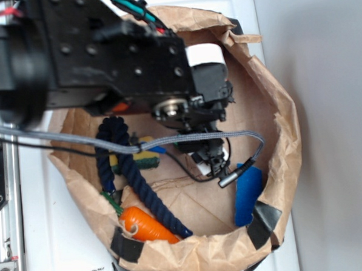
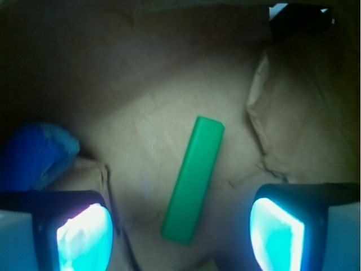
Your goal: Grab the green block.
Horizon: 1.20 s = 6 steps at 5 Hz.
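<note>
The green block (image 2: 194,178) is a long bright green bar lying flat on the brown paper floor, tilted slightly from the view's vertical. In the wrist view my gripper (image 2: 180,231) is open, and its glowing pads (image 2: 84,237) stand wide apart on either side of the block's near end, not touching it. In the exterior view the gripper (image 1: 209,155) hangs low inside the paper bag (image 1: 276,106), and the arm hides the block there.
A blue curved piece (image 1: 248,196) lies against the bag's right wall and shows as a blue curved piece (image 2: 34,155) left of the fingers. A navy rope (image 1: 134,174), a carrot (image 1: 146,225) and a yellow sponge (image 1: 130,157) lie on the left. Crumpled bag walls ring everything.
</note>
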{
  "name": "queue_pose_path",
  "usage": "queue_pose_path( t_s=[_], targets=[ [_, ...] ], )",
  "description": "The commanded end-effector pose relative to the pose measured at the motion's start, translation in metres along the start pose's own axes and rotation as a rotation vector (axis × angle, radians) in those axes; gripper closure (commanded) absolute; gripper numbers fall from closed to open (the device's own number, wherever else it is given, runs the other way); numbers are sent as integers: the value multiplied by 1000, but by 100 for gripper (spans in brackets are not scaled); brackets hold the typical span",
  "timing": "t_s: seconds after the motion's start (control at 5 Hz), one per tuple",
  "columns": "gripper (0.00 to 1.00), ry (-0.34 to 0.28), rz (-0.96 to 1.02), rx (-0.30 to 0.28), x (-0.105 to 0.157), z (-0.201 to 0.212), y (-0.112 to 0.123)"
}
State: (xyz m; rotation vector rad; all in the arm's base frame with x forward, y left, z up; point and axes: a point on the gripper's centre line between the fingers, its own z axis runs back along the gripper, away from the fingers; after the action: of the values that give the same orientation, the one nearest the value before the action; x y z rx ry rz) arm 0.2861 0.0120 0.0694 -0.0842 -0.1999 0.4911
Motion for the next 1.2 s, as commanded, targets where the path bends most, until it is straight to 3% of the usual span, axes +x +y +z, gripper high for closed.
queue_pose_path(
  t_s=[0.0, 0.2, 0.6, 0.8, 1.0],
  targets=[
    [0, -67, 18, 29, 6, -15, -12],
    [0, -125, 13, 46, -1, -24, -8],
    [0, -116, 18, 77, -12, -41, 21],
    [100, -131, 2, 74, -20, -43, 19],
    [100, -171, -20, 74, -22, -46, 15]
  ],
)
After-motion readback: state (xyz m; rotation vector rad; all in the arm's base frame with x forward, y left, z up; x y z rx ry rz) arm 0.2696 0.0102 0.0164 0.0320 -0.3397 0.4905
